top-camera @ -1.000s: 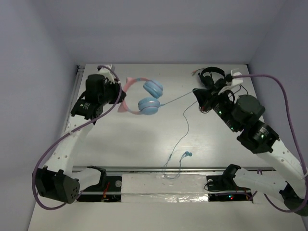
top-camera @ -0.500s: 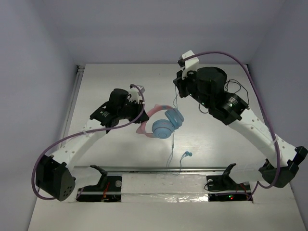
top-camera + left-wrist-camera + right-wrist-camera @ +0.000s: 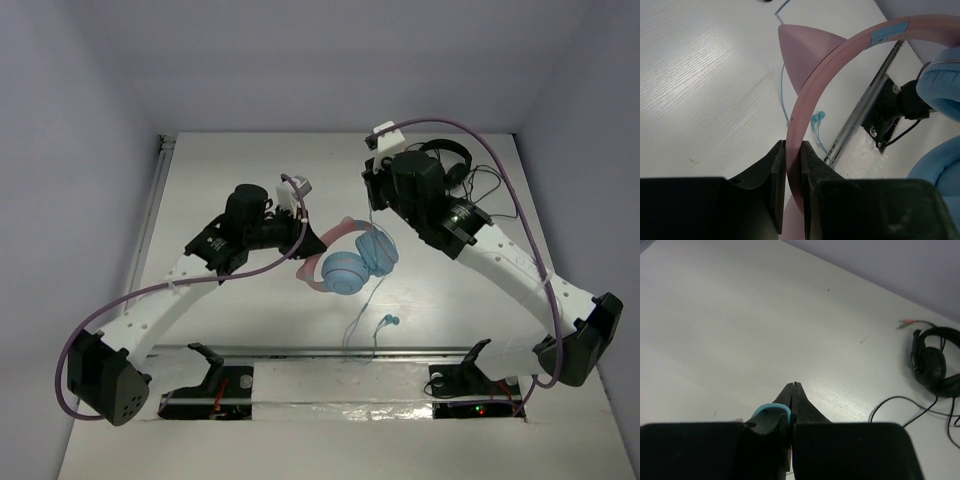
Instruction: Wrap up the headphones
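Observation:
The headphones [image 3: 345, 272] have light blue ear cups and a pink headband [image 3: 330, 232] with cat ears, and are held up over the middle of the table. My left gripper [image 3: 300, 238] is shut on the headband, which shows clamped between the jaws in the left wrist view [image 3: 792, 125]. A cat ear [image 3: 805, 55] and an ear cup [image 3: 940, 85] show there too. My right gripper [image 3: 372, 200] is just behind the ear cups, shut on the thin light-blue cable [image 3: 771, 410]. The cable [image 3: 358, 318] hangs to the table, its earbuds [image 3: 388, 320] near the front rail.
The smaller black headphones [image 3: 450, 160] with a black cable lie at the back right, also in the right wrist view [image 3: 935, 365]. A metal rail [image 3: 300, 350] runs along the table's front edge. Walls close in the left, right and back.
My left gripper carried the headphones from the back left to the middle of the table. My right arm swung left from the black headphones, holding the cable, to just behind the ear cups.

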